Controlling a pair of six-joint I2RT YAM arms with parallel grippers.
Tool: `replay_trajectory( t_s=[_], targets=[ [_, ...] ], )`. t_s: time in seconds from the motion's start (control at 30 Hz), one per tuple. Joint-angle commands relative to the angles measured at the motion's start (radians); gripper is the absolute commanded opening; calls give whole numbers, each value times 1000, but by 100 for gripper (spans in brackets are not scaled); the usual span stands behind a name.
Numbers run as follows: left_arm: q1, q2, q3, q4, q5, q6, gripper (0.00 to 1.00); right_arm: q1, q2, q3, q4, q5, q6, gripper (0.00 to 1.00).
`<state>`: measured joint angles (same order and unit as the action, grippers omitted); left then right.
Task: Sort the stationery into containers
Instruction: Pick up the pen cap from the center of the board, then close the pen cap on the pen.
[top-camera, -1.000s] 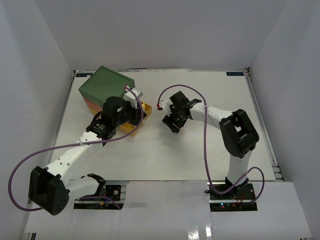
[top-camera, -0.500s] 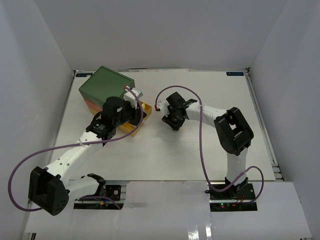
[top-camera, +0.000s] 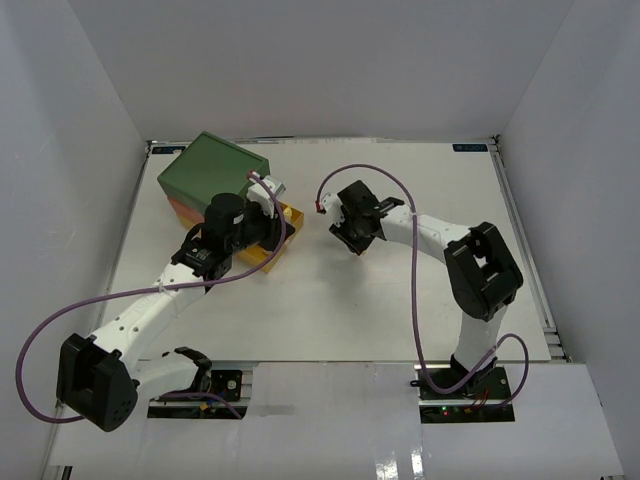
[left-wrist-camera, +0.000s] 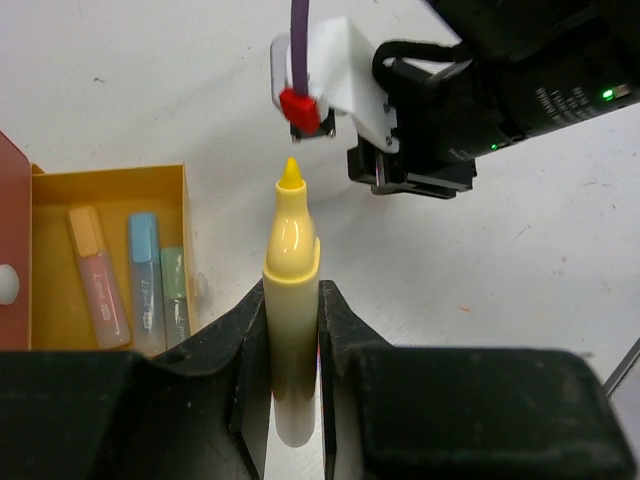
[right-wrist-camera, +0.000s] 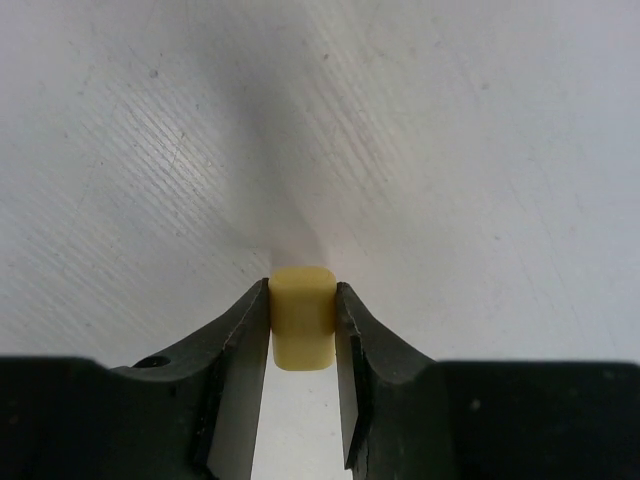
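**Bright, diffuse overhead lighting**

Lit evenly from above; white walls (top-camera: 80, 120) and table (top-camera: 400, 290) close to overexposure. Glare along the near edge. Soft grey shadow on the table in the right wrist view; foregrounds of both wrist views blurred.

Marker (left-wrist-camera: 291, 300) yellow; cap (right-wrist-camera: 302, 318) pale yellow; drawer (left-wrist-camera: 110, 178) yellow; orange pen (left-wrist-camera: 97, 275); blue pen (left-wrist-camera: 145, 285); green pen (left-wrist-camera: 174, 290).

My left claw (left-wrist-camera: 292, 290) grips an uncapped yellow marker (left-wrist-camera: 291, 235) pointing twelve o'clock, my right claw (right-wrist-camera: 301, 290) a yellow cap (right-wrist-camera: 302, 330); three markers (left-wrist-camera: 145, 280) lie in the open yellow drawer (left-wrist-camera: 110, 180).
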<state>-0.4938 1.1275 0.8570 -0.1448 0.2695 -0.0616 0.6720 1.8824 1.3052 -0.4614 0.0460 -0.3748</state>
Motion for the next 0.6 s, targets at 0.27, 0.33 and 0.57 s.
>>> replay_trajectory(
  t_s=[0.27, 0.33, 0.57],
  targets=[
    [1, -40, -21, 135, 132, -104, 3, 50, -414, 11, 295, 181, 382, 9],
    [3, -22, -9, 177, 161, -139, 3, 67, -451, -3, 380, 211, 431, 9],
    [-2, 49, 28, 264, 185, -211, 4, 112, -542, -61, 629, 241, 626, 8]
  ],
)
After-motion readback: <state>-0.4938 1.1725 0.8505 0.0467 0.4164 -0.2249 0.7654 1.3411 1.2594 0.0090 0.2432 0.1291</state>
